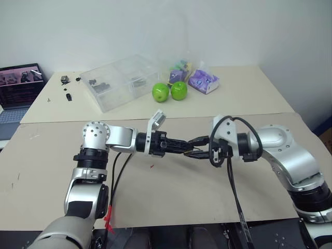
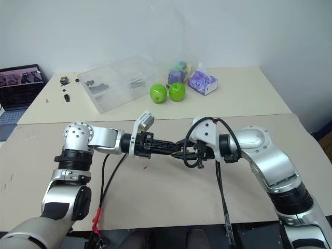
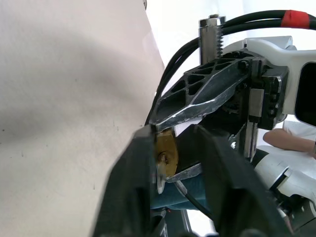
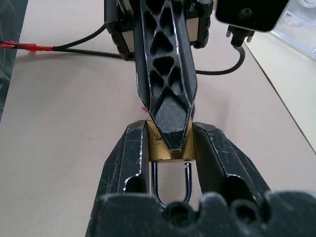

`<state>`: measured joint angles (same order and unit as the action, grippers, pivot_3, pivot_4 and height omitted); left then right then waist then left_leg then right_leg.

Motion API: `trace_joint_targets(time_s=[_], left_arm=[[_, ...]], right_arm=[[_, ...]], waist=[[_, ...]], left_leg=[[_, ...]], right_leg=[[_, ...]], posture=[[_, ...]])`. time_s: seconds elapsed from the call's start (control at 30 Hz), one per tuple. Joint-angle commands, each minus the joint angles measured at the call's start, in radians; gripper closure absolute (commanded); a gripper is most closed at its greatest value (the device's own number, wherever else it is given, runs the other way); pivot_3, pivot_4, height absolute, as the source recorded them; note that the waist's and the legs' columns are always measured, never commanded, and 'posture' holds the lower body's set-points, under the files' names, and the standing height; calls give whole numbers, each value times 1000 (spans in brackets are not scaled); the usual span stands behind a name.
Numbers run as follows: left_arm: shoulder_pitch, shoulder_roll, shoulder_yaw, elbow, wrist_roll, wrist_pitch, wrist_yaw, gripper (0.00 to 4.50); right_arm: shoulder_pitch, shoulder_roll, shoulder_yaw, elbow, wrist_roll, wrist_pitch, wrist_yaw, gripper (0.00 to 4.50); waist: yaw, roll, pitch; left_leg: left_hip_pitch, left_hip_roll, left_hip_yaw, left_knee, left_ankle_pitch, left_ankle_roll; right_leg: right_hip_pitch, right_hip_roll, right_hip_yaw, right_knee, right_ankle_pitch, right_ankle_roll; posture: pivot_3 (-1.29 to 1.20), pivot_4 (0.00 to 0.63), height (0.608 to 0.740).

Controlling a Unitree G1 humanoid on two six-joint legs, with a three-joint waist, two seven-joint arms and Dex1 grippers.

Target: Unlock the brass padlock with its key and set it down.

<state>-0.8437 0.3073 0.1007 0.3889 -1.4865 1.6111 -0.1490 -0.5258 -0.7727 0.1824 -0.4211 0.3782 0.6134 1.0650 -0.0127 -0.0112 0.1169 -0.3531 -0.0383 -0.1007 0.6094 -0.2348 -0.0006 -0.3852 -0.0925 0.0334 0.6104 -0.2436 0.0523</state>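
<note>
two green apples (image 1: 169,92), clear compartment box (image 1: 120,81), purple packet (image 1: 203,81), laptop (image 1: 18,92)

Robotics laboratory or test room. Two plain beige benches (image 1: 249,93) stand against a bare white wall; one carries a clear compartmented parts box (image 1: 122,80) and small hardware pieces (image 1: 66,88), with an open laptop (image 1: 18,91) beside it.

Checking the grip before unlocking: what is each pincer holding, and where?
Right pincer clamps the brass padlock by its body's sides. Left pincer is closing on the padlock's two faces.
</note>
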Motion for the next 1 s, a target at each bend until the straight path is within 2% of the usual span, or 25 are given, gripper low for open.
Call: trace_joint_targets(time_s=[0.03,0.53,0.6,0.63,0.87,1.0], left_arm=[[-9,8,5,-21,-43,3,-16,4478],[-13,13,-20,3,-81,3,-3,4477],[-15,15,-19,7,-81,3,0,4477],[-15,16,-19,7,-81,3,1,4477],[-18,14,-11,16,-80,3,12,4477],[-27,26,-3,21,-76,3,10,4477]], right_arm=[[-6,-3,-13,-7,0,-15,-2,3583],[-8,-5,-19,-8,5,-6,-5,3583],[-9,-4,-20,-8,7,-4,-5,2580],[-9,-4,-20,-8,8,-4,-4,2455],[-20,0,-16,-9,0,-7,-12,76],[35,-44,-5,-17,-32,-28,1,31]], waist=[[0,0,0],[0,0,0],[0,0,0],[0,0,0],[0,0,0],[0,0,0]], left_leg=[[0,0,0,0,0,0],[0,0,0,0,0,0],[0,0,0,0,0,0],[0,0,0,0,0,0],[0,0,0,0,0,0],[0,0,0,0,0,0]], right_leg=[[0,0,0,0,0,0],[0,0,0,0,0,0],[0,0,0,0,0,0],[0,0,0,0,0,0],[0,0,0,0,0,0],[0,0,0,0,0,0]], posture=[[0,150,740],[0,150,740],[0,150,740],[0,150,740],[0,150,740],[0,150,740]])
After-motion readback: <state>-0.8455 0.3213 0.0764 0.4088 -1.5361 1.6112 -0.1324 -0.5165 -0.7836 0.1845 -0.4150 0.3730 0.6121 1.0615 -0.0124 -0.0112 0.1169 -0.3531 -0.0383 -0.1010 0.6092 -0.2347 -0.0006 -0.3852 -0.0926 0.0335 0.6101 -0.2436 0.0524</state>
